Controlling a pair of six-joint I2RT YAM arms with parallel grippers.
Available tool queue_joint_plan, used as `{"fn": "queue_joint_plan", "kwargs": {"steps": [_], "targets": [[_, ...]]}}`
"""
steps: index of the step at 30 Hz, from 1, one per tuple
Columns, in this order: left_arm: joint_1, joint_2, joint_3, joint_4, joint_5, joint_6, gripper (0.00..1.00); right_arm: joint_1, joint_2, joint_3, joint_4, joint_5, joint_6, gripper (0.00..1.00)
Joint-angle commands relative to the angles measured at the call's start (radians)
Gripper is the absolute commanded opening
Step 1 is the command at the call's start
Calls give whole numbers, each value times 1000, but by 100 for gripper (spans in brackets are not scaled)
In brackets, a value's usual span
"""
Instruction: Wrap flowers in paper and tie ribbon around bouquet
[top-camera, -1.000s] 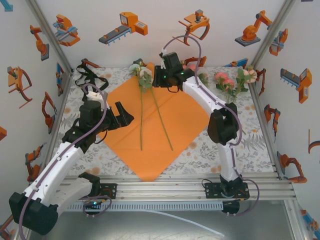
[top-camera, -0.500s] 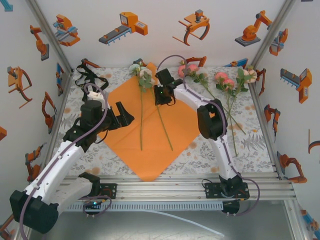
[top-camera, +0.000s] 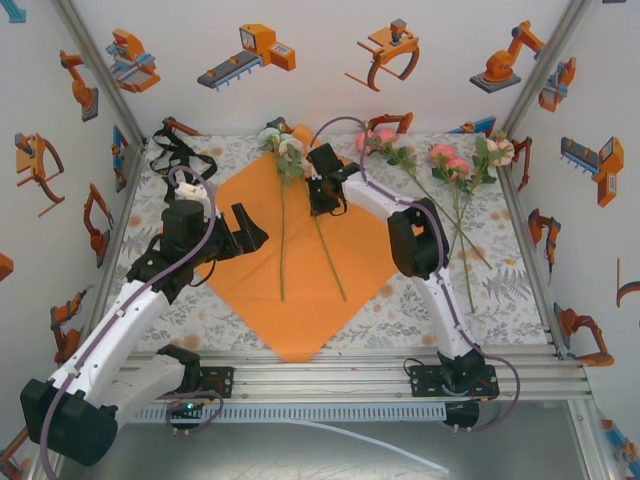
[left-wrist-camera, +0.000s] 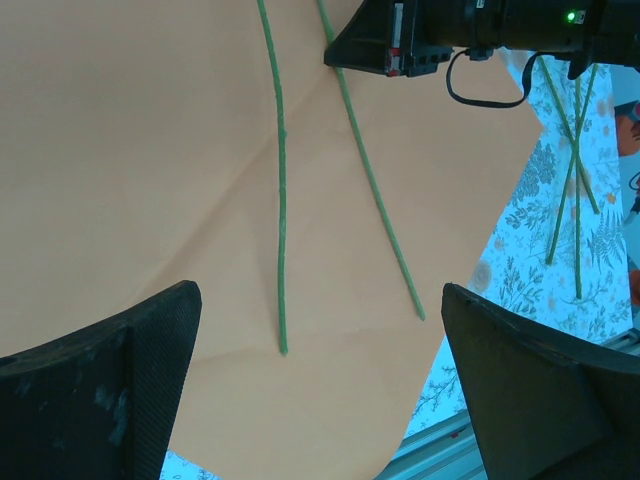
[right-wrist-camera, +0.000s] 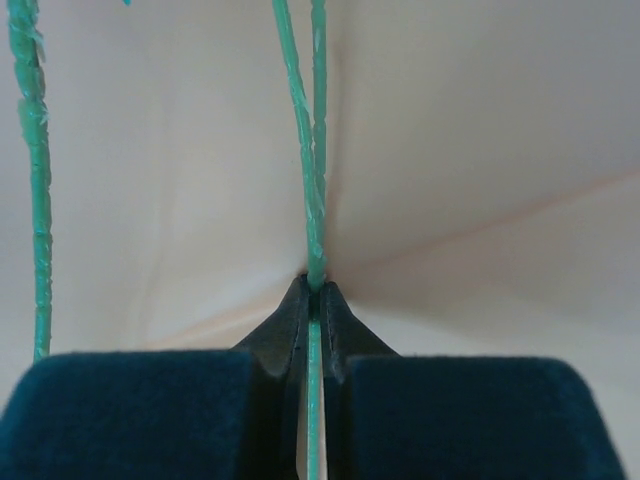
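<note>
Flowers (top-camera: 290, 155) lie on the orange paper (top-camera: 360, 240), blooms at its far corner and two long stems running towards the near edge. More flowers (top-camera: 455, 165) lie on the patterned table to the right, and the black ribbon (top-camera: 175, 158) sits far left.

From above, the right gripper (top-camera: 324, 205) covers the right-hand stem, so its grip is hidden. The right wrist view settles it: the right gripper (right-wrist-camera: 315, 300) is pressed together, pinching a green stem (right-wrist-camera: 312, 200). Above the pinch the stem looks doubled, and I cannot tell whether a second one lies alongside.

The left gripper (top-camera: 248, 232) hovers over the paper's left edge. In its own view the fingers (left-wrist-camera: 140, 360) are spread wide and both stems' ends (left-wrist-camera: 280, 200) show, with the blooms cut off.
</note>
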Motion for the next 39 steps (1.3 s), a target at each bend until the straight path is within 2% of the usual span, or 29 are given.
{"fn": "queue_joint_plan", "kwargs": {"steps": [1,7,15,24,27,30,34,37,39], "targets": [[11,17,-8,6,-2,-2,98,4,-58,-5,1,4,85,0],[25,100,-14,44,20,-19,98,4,-115,-17,61,3,248,0],[27,115,-42,81,34,-29,97,12,-66,-19,145,24,417,0],[32,104,-48,77,32,-30,97,34,-14,-14,140,53,340,0],[31,109,-50,85,33,-37,97,35,-14,-37,155,27,328,0],[31,118,-48,90,42,-43,97,35,-19,-41,143,4,331,11],[31,114,-43,91,52,-41,97,30,-88,-67,129,34,311,25],[29,104,-43,123,90,-18,97,16,-175,-97,120,36,276,29],[26,89,-55,182,159,-3,97,0,-238,-128,110,43,241,31]]}}
